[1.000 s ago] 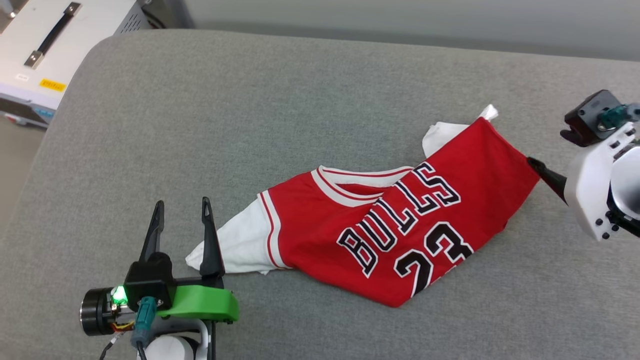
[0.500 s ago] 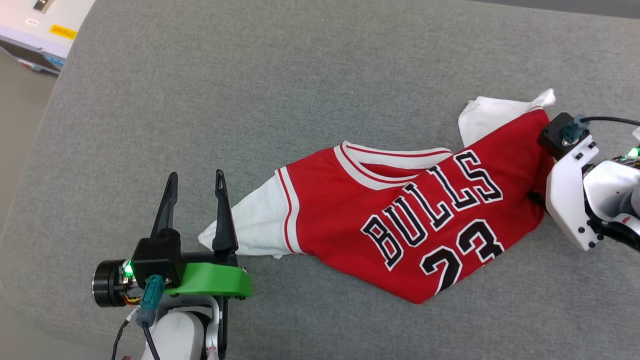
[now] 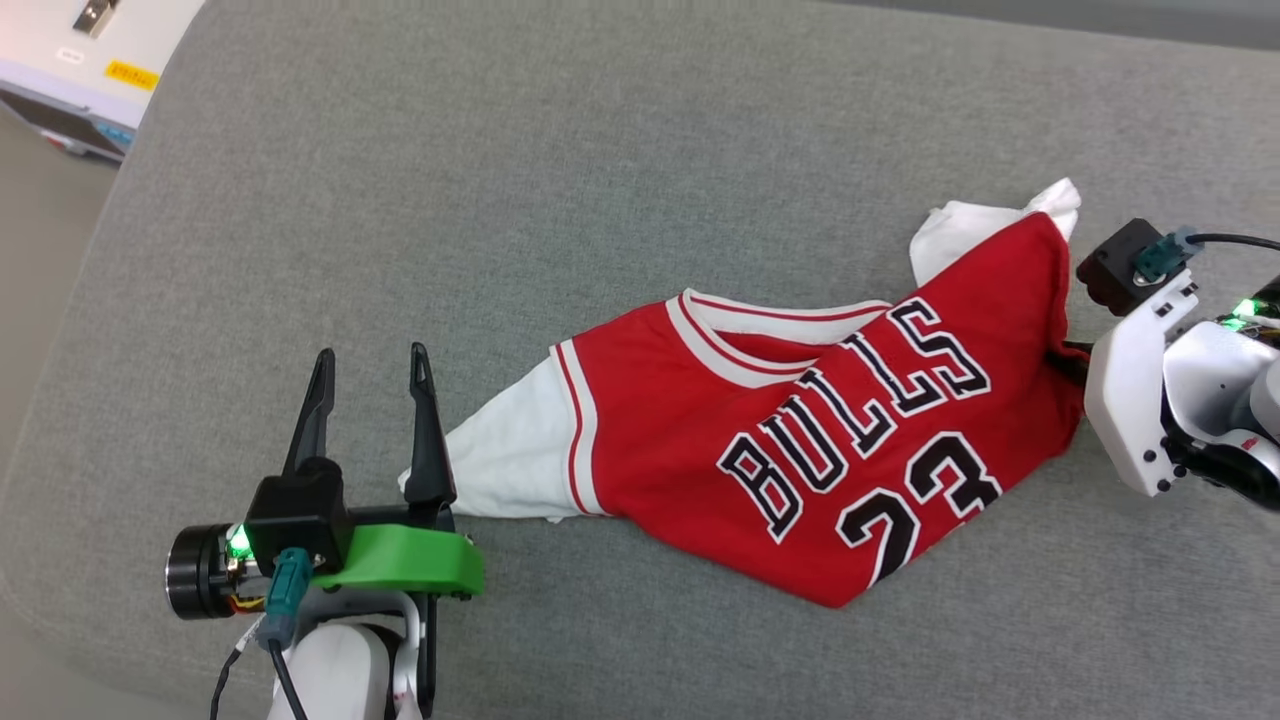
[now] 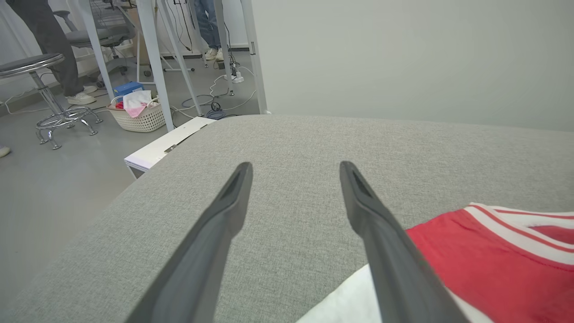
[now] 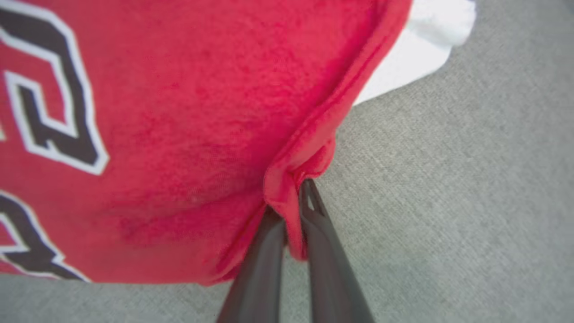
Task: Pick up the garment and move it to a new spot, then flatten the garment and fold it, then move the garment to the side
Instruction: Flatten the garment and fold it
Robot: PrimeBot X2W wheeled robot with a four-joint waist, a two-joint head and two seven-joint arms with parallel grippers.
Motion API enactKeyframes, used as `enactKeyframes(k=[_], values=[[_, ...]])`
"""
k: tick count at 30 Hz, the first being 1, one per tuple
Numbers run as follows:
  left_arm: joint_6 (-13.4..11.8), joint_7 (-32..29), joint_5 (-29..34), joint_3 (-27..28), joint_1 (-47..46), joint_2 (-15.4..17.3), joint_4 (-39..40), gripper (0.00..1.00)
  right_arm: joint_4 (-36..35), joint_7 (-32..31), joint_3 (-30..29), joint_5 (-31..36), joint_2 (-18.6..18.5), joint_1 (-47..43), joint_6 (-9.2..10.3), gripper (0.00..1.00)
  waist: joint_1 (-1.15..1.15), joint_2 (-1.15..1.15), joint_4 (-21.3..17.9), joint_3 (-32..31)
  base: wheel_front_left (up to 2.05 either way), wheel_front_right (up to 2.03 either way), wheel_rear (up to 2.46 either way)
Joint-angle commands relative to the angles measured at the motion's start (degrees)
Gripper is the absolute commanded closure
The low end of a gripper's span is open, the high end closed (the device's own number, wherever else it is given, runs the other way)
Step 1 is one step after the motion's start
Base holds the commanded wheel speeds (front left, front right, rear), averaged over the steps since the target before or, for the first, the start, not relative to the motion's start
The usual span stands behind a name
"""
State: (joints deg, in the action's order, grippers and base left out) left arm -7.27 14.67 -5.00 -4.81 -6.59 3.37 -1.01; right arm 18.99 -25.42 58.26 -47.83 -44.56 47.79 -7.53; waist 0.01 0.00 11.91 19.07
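The grey cushion (image 3: 500,200) carries the garment (image 3: 800,450), crumpled on its right half, with the long axis running from lower left to upper right. The right gripper (image 5: 290,197) sits at the right end of this axis, jaws clenched on a pinched fold of the red edge. The left gripper (image 3: 370,352) stands released just beside the white sleeve (image 3: 500,470) at the other end. The garment is red, with the black lettering (image 3: 860,420) "BULLS 23" facing up and a white corner (image 3: 960,235) peeking out at upper right.

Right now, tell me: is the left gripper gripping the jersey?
No: the left gripper is open and the jersey lies beside it, ungripped.
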Motion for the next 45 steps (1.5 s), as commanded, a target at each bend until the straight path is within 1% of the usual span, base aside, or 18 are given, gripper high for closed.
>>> enactKeyframes(k=[1, 7, 11, 16, 20, 23, 25, 28, 29, 30, 31, 33, 38, 41, 45], values=[[0.23, 0.32, 0.50, 0.45, 0.80, -0.35, -0.15, 0.00, -0.02, 1.31, 0.09, -0.60, -0.39, -1.33, 0.04, 1.00, -0.01, 0.00, -1.82, -2.79, 0.00, 0.00, 0.00], [0.77, 0.33, 1.01, 1.45, 3.52, -0.40, -0.60, 0.00, -3.36, 6.15, -2.20, -2.82, -3.15, -6.99, 0.04, 1.00, -0.01, 0.00, -4.33, -7.38, 0.00, 0.00, 0.00], [0.99, 0.33, 1.22, 2.08, 5.59, -0.42, -0.74, 0.00, -5.27, 8.06, -5.47, -4.01, -5.40, -14.14, 0.04, 1.00, -0.01, 0.00, -6.00, -10.11, 0.00, 0.00, 0.00], [1.37, 0.33, 1.43, 2.57, 7.61, -0.44, -0.86, 0.00, -6.61, 9.21, -11.04, -5.46, -6.39, -24.58, 0.04, 1.00, -0.01, 0.00, -7.65, -12.24, 0.00, 0.00, 0.00], [1.54, 0.33, 1.59, 2.70, 8.37, -0.46, -0.92, 0.00, -6.13, 9.71, -15.78, -6.23, -5.82, -33.50, 0.04, 1.00, -0.01, 0.00, -8.16, -12.97, 0.00, 0.00, 0.00], [1.71, 0.33, 1.67, 2.63, 8.58, -0.46, -0.91, 0.00, -4.19, 10.38, -19.56, -6.73, -3.99, -40.06, 0.04, 1.00, -0.01, 0.00, -8.20, -13.24, 0.00, 0.00, 0.00], [1.81, 0.33, 1.74, 2.57, 8.70, -0.47, -0.93, 0.00, -3.15, 10.66, -21.46, -5.62, -2.98, -43.64, 0.04, 1.00, -0.01, 0.00, -8.20, -13.28, 0.00, 0.00, 0.00], [1.83, 0.33, 1.77, 2.77, 8.96, -0.47, -0.94, 0.00, -2.50, 11.61, -24.70, -5.04, -0.46, -47.73, 0.04, 1.00, -0.01, 0.00, -8.35, -13.48, 0.00, 0.00, 0.00], [1.84, 0.33, 1.79, 2.90, 9.13, -0.47, -0.97, 0.00, -2.63, 12.11, -26.04, -4.68, 0.48, -48.79, 0.04, 0.86, -0.01, 0.00, -8.49, -13.61, 0.00, 0.00, 0.00], [1.86, 0.33, 1.81, 3.00, 9.26, -0.47, -0.99, 0.00, -2.77, 12.64, -27.20, -4.18, 1.09, -49.40, 0.04, 0.57, -0.01, 0.00, -8.62, -13.75, 0.00, 0.00, 0.00], [1.92, 0.33, 1.85, 3.10, 9.39, -0.48, -1.03, 0.00, -3.01, 13.49, -28.94, -3.35, 1.84, -49.96, 0.04, 0.00, -0.01, 0.00, -8.73, -13.86, 0.00, 0.00, 0.00], [2.07, 0.33, 1.98, 3.24, 9.58, -0.48, -1.06, 0.00, -3.86, 14.62, -32.21, -2.06, 3.16, -50.79, 0.04, 0.00, -0.01, 0.00, -8.92, -14.09, 0.00, 0.00, 0.00], [2.24, 0.33, 2.75, 3.45, 9.79, -0.48, -0.85, 0.00, -8.71, 16.40, -40.61, 2.55, 4.58, -51.80, 0.04, 0.00, -0.01, 0.00, -9.20, -14.71, 0.00, 0.00, 0.00], [2.39, 0.33, 3.02, 3.54, 9.80, -0.48, -0.56, 0.00, -13.15, 17.17, -47.26, 4.92, 5.65, -51.63, 0.04, 0.00, -0.01, 0.00, -9.04, -14.68, 0.00, 0.00, 0.00], [2.65, 0.33, 3.37, 3.45, 9.37, -0.48, -0.25, 0.00, -19.83, 15.80, -53.48, 8.08, 6.79, -49.65, 0.04, 0.00, -0.01, 0.00, -8.48, -14.08, 0.00, 0.00, 0.00]])
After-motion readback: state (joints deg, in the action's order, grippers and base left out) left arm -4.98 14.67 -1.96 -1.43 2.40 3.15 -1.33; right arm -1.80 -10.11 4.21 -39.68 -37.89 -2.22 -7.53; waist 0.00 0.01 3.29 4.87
